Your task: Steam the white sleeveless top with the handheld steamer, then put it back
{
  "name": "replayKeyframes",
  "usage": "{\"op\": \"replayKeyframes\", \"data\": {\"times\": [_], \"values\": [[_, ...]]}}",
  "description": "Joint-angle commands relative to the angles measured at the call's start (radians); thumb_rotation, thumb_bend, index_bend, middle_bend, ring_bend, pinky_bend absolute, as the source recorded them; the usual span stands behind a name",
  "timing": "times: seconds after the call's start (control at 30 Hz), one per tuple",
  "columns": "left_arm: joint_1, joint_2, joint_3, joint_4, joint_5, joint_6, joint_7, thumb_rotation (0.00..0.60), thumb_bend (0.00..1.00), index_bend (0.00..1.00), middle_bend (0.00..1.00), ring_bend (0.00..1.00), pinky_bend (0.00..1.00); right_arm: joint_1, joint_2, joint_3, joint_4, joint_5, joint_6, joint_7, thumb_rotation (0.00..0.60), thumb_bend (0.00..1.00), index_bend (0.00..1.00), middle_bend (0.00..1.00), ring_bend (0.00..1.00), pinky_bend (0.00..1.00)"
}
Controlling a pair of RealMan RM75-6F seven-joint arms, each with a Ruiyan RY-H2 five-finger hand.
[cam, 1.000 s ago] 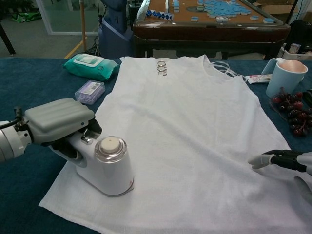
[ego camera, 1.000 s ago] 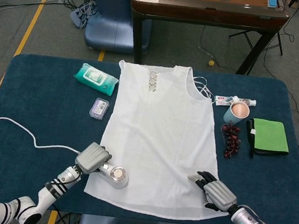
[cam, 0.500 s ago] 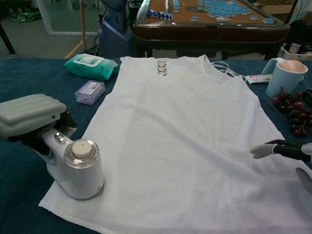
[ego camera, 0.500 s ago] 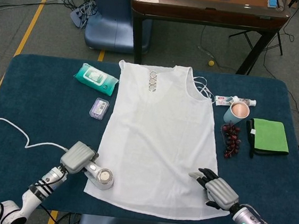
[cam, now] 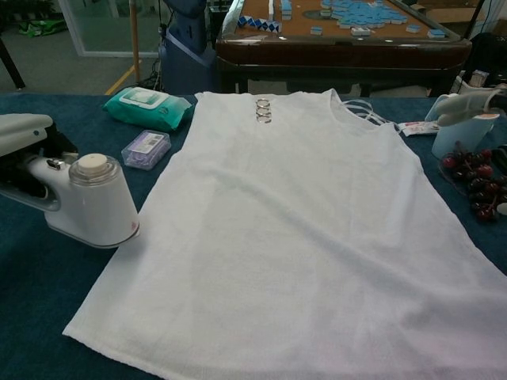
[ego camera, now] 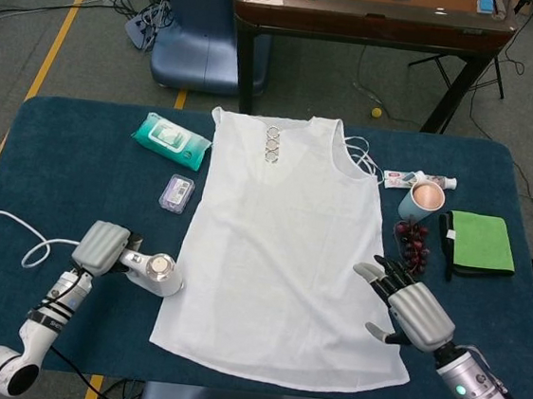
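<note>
I am gripping the handheld steamer [ego camera: 156, 270] in my left hand [ego camera: 103, 248], fingers wrapped round its handle, and its head is held just above the blue table [ego camera: 60, 168] just beside the left edge of the white sleeveless top [ego camera: 285, 249], its white cord [ego camera: 1, 225] trailing off to the left. My right hand [ego camera: 414, 310] is hovering empty with fingers apart near the top's right edge, close to the grapes [ego camera: 412, 248] and the cup [ego camera: 423, 198]. The top is lying flat mid-table, so I am judging the steaming finished and the put-back under way; next I am needing to set the steamer down clear of the cloth and release it
</note>
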Motion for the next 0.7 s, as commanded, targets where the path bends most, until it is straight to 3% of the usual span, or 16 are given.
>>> {"op": "replayKeyframes", "data": {"times": [0.03, 0.3, 0.57, 0.7], "values": [[0.01, -0.035, -0.033, 0.103, -0.031, 0.001, -0.06, 0.6, 0.25, 0.75, 0.71, 0.61, 0.73, -0.014, 0.045, 0.024, -0.044, 0.013, 0.032, -0.027, 0.6, 0.26, 0.0, 0.14, 0.0, 0.02], [0.013, -0.13, -0.053, 0.328, -0.046, -0.019, -0.134, 0.6, 0.25, 0.75, 0.71, 0.6, 0.73, -0.037, 0.08, 0.026, -0.081, 0.011, 0.044, -0.042, 0.6, 0.24, 0.0, 0.14, 0.0, 0.02], [0.011, -0.214, -0.076, 0.481, -0.051, -0.025, -0.206, 0.6, 0.25, 0.75, 0.69, 0.6, 0.73, -0.048, 0.078, 0.029, -0.077, 0.014, 0.032, -0.04, 0.6, 0.23, 0.0, 0.14, 0.0, 0.02], [0.014, -0.22, -0.073, 0.497, -0.048, -0.041, -0.211, 0.6, 0.25, 0.66, 0.62, 0.56, 0.7, -0.051, 0.075, 0.031, -0.07, 0.014, 0.027, -0.036, 0.6, 0.23, 0.0, 0.14, 0.0, 0.02]]}}
